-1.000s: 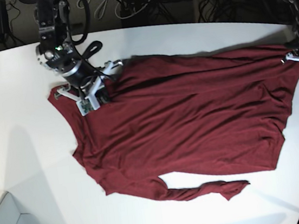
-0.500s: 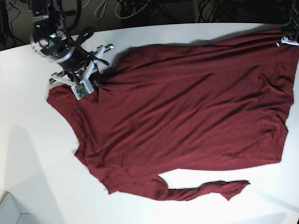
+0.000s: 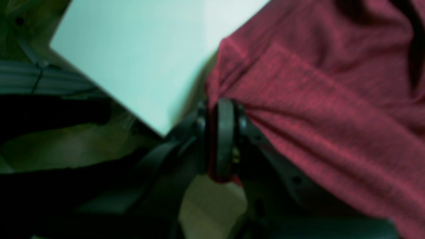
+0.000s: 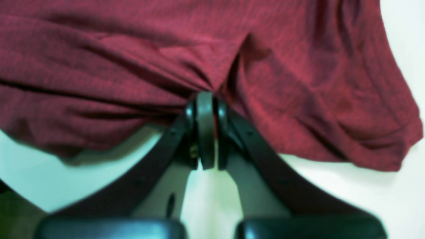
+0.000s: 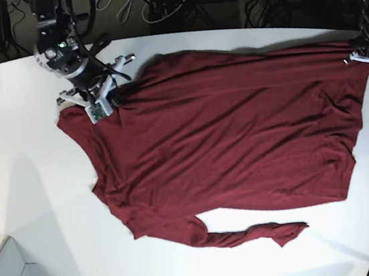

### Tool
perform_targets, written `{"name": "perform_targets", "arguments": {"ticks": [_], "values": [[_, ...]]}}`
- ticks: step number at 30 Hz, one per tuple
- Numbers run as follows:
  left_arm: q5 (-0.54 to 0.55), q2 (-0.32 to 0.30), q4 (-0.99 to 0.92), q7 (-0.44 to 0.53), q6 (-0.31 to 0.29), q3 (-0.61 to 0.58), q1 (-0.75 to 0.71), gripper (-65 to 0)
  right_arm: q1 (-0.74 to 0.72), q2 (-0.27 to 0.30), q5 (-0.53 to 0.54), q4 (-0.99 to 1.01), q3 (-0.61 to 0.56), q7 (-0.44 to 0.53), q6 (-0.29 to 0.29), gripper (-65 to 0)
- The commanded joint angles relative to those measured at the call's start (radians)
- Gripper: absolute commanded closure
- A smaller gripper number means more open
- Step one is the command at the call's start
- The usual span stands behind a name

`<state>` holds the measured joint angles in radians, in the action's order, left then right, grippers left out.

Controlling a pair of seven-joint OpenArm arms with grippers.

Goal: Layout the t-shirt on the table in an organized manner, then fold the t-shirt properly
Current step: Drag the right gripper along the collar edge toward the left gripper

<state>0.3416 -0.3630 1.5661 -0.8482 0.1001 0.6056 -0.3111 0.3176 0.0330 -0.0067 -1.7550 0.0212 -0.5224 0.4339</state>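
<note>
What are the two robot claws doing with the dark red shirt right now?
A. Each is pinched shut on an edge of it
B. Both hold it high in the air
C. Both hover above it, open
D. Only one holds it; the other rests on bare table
A: both wrist views show the left claw and the right claw closed on bunched cloth of the t-shirt, which lies spread on the table.

Colours of the cloth, table and arms.
The t-shirt is plain dark maroon, unprinted, faintly heathered in the wrist views. The table is glossy white, tinted pale green in the wrist views. Both grippers, left and right, are black; the arm mounts show white and grey parts.
</note>
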Motion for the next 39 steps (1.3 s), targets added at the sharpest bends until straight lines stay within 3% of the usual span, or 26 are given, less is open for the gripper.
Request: {"name": "perform_targets", "arguments": {"ticks": [1,5,10,18,23,31,39], "values": [[-0.009,-0.02,0.017,0.017,0.002,0.006,0.0,-3.1,-0.021,0.003,0.007,-0.018,0.003,0.009,0.006,-0.4],[-0.009,-0.018,0.015,0.019,0.002,0.006,0.0,-3.1,-0.073,0.003,0.007,-0.018,0.001,-0.068,0.006,-10.5],[-0.009,-0.018,0.009,0.02,0.002,0.006,-0.001,-3.1,-0.102,-0.003,0.007,-0.021,0.001,-0.089,0.006,-19.5],[-0.009,-0.017,0.004,0.02,0.002,0.004,0.0,-3.1,-0.031,-0.005,0.009,-0.041,0.001,-0.083,0.006,-25.0],[-0.009,-0.017,0.004,0.02,0.002,0.004,0.002,-3.1,0.007,-0.037,0.009,-0.101,-0.016,-0.084,0.006,-28.9],[-0.009,-0.02,0.004,0.02,0.002,0.004,0.002,-3.2,0.051,-0.04,0.009,-0.122,-0.119,-0.087,0.006,-36.9],[-0.009,-0.021,0.004,0.02,0.002,0.004,0.0,-3.2,0.064,-0.041,0.012,-0.061,-0.168,-0.08,0.001,-37.8]]}}
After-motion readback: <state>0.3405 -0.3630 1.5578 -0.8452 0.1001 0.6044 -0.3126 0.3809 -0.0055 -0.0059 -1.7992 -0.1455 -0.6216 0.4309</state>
